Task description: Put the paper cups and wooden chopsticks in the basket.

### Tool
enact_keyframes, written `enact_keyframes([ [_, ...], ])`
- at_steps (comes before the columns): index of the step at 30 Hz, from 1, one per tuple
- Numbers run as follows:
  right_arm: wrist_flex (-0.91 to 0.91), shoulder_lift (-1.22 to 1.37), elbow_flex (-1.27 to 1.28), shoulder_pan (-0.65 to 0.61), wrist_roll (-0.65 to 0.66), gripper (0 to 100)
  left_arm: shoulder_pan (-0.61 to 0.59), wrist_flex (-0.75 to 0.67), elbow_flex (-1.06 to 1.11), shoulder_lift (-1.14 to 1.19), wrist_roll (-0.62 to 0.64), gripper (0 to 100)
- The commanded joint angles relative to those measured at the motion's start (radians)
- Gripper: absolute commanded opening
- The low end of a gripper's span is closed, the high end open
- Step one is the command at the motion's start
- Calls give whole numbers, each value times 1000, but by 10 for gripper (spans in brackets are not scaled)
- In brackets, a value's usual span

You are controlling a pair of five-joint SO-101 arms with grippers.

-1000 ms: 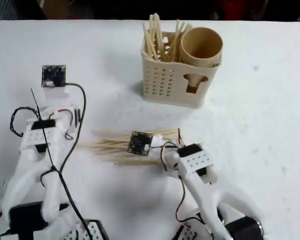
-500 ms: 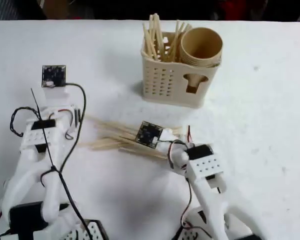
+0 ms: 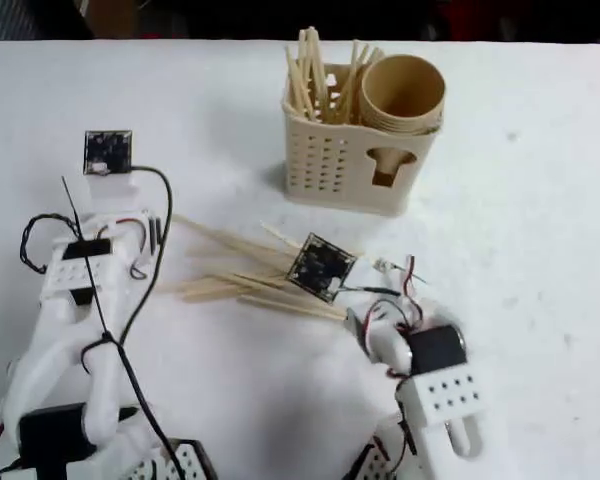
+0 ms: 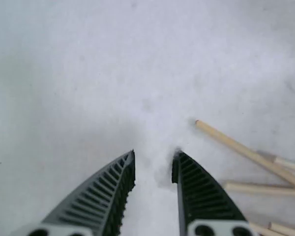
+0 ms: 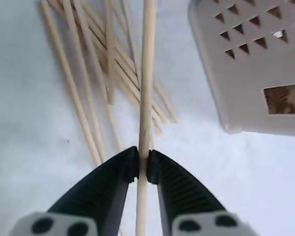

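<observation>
I saw the white table (image 3: 540, 200) under everything, and on its near side stood the two white arms, the left arm (image 3: 75, 300) and the right arm (image 3: 430, 380). The cream plastic basket (image 3: 345, 170) with small holes in its wall stood upright toward the far side of the table. In one compartment sat the stacked paper cups (image 3: 402, 92), and beside them in the other compartment a bunch of wooden chopsticks (image 3: 310, 70) stood on end. Between the basket and the arms a loose pile of chopsticks (image 3: 230, 285) lay flat on the table, fanned out in several directions. The left gripper (image 4: 153, 164) was low over bare table just beside the ends of that pile; its fingers were a little apart and nothing was between them. The right gripper (image 5: 143, 164) was over the pile, near a corner of the basket, and its fingers were closed tightly on a single chopstick (image 5: 148, 73), which ran straight out past the fingertips above the others.
</observation>
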Motion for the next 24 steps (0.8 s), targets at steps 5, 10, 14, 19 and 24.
enact_keyframes([
  [5,2,-111,-226,39,-213,16,-8,-23,-2,-45,9,142],
  [10,-107,-38,-529,39,-473,16,-8,-23,-2,-45,9,142],
  [14,-259,150,-704,39,-674,16,-8,-23,-2,-45,9,142],
  [19,-570,446,-858,39,-838,17,-8,-23,-2,-45,9,142],
  [24,-773,714,-991,36,-835,17,-8,-23,-3,-45,6,142],
])
